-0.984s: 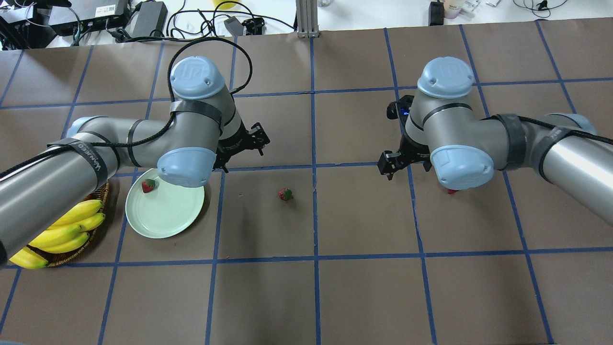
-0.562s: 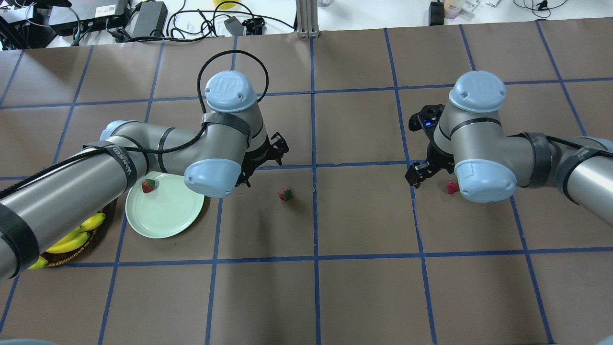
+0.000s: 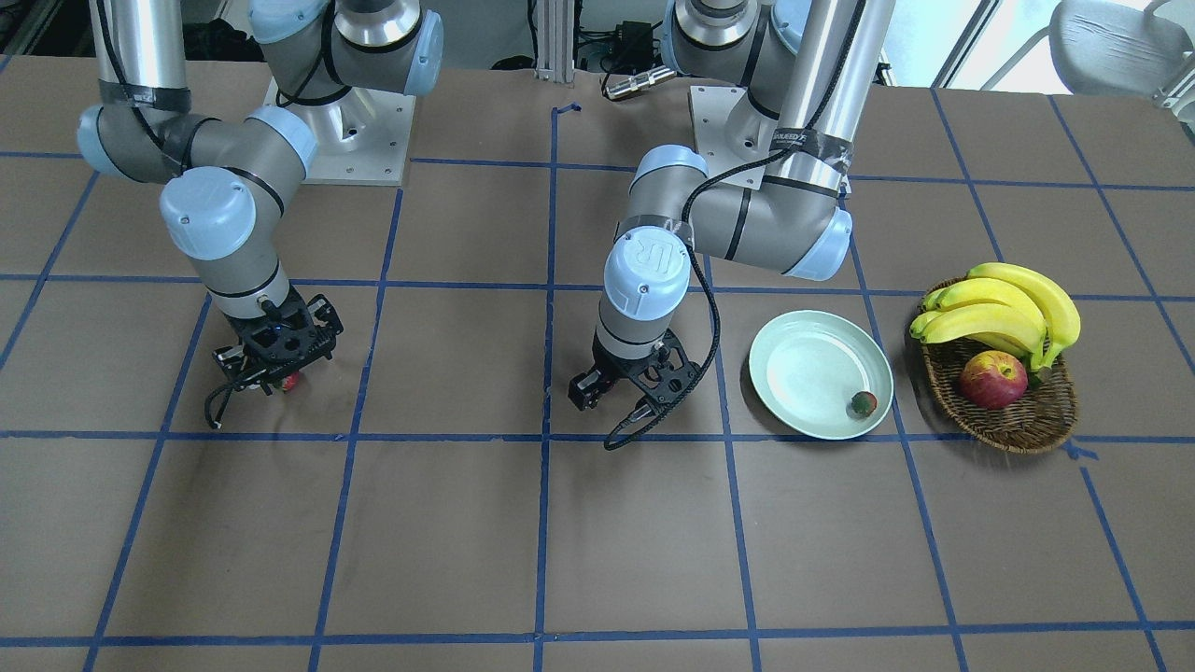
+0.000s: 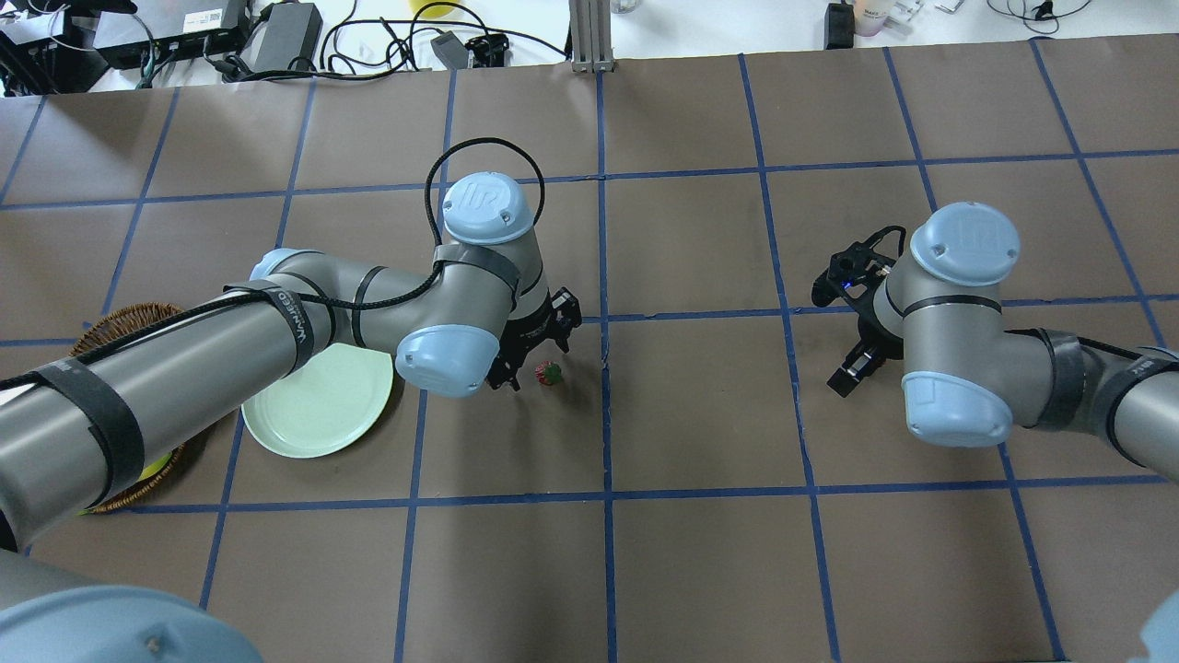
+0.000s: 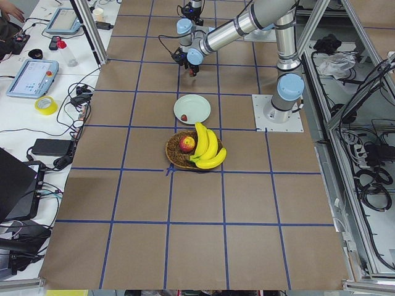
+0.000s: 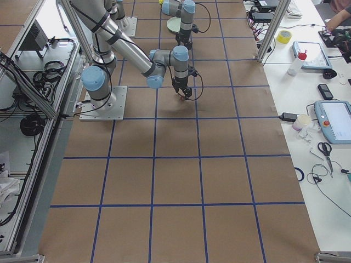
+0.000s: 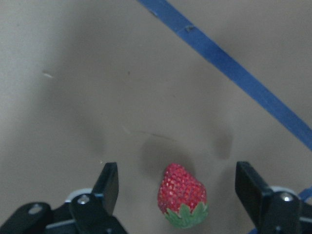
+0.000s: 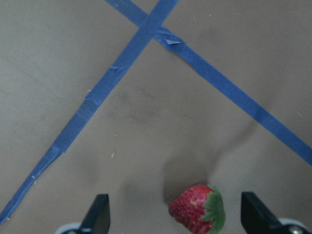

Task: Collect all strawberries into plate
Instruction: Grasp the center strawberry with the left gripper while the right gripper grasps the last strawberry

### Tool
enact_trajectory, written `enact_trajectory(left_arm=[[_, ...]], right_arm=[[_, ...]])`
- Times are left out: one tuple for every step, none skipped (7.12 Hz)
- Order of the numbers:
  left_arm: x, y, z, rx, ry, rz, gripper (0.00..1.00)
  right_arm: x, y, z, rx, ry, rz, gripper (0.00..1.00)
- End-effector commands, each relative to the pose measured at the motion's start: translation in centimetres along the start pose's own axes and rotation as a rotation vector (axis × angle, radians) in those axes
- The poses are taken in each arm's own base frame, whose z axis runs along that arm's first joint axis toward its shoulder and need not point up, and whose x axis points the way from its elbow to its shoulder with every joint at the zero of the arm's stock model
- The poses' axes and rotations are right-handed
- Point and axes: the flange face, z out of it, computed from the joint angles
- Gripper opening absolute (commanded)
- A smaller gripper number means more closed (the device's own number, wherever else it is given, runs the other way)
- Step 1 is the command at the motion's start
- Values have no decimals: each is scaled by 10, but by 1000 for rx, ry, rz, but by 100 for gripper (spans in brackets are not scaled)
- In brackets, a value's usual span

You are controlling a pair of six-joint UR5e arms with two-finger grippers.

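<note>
Left wrist-mounted: left tool [image 7: 179, 182] spread around seed-dimpled strawberry [image 7: 183, 195] (right tool [image 8: 176, 210] likewise spread).

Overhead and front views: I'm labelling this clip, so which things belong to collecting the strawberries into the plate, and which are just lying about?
Job in hand:
plate
first strawberry, lying in it
second strawberry, between the open left gripper fingers
third strawberry, below the open right gripper

Lying about:
wicker basket
bananas
apple
</note>
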Motion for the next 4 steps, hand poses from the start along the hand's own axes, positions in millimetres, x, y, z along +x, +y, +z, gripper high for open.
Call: enact_trajectory(left_arm=[[0,1,0,-3,1,16,38],[1,2,1,-3,0,21,8],[1,3,0,-5,3,27,0],[1,4,0,-5,3,32,0]], right_arm=[[-1,2,3,-5,-4,-48,63],[-1,3,3,-15,1,-50,55],[-1,4,4,-31,1,-52,46],[0,5,4,-40,5,-52,39]])
